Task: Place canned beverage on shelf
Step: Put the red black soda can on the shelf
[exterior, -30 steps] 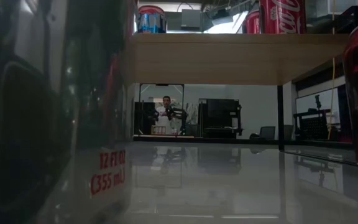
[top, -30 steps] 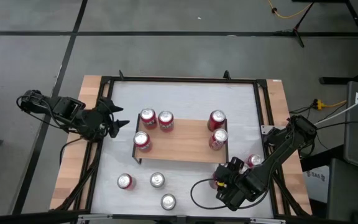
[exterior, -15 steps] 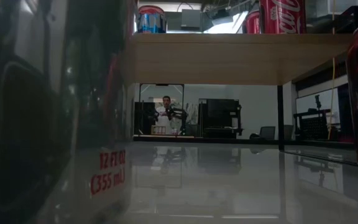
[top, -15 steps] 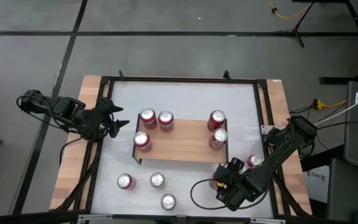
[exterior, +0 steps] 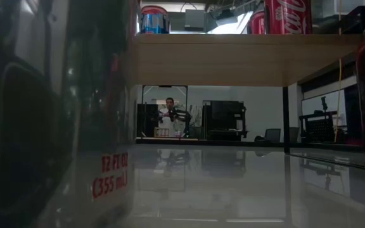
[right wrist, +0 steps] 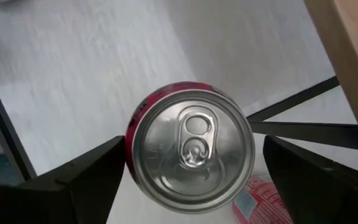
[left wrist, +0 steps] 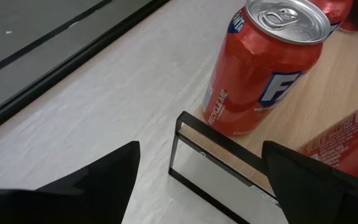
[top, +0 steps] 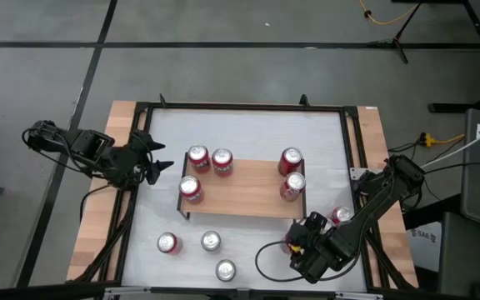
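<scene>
The shelf point(top: 240, 187), a light wooden plank on thin black legs, stands mid-table with several red cans on top. My right gripper point(top: 294, 243) hangs off its near right corner, pointing down over an upright red can point(right wrist: 190, 149) that stands on the white table. It is open, with one finger on either side of the can's top. My left gripper point(top: 158, 165) waits open by the shelf's far left corner, facing an orange-red can point(left wrist: 263, 68) on the plank's corner.
Three more cans stand on the table near the front edge point(top: 167, 242), point(top: 211, 242), point(top: 225, 269). Another can point(top: 341, 215) is close to my right arm. The table's black frame point(top: 352, 167) runs along the right side. A cable point(top: 265, 258) loops beside the right gripper.
In the low view, the red can at the picture's right edge now shows slightly lower in the frame. Neither arm has moved from its place.
</scene>
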`<act>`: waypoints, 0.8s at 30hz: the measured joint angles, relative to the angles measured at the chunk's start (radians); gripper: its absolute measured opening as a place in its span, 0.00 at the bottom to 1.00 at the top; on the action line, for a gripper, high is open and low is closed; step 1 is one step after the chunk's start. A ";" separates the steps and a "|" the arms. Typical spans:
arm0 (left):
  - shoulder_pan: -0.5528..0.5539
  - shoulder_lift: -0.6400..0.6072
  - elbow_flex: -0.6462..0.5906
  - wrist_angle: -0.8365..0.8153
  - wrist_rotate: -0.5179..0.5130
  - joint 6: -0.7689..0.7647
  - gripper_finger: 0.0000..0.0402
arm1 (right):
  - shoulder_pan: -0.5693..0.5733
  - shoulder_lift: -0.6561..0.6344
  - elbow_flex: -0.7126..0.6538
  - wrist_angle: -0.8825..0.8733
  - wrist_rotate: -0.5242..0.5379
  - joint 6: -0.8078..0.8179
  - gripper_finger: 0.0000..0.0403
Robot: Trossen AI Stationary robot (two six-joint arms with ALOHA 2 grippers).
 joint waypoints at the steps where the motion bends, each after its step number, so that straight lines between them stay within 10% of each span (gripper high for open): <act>1: 0.000 0.000 0.000 0.000 0.000 0.000 0.82 | 0.000 0.000 0.000 0.000 0.000 -0.009 0.91; 24: 0.000 0.000 0.000 0.000 0.000 0.000 0.82 | -0.001 -0.005 0.066 -0.011 0.000 -0.338 0.90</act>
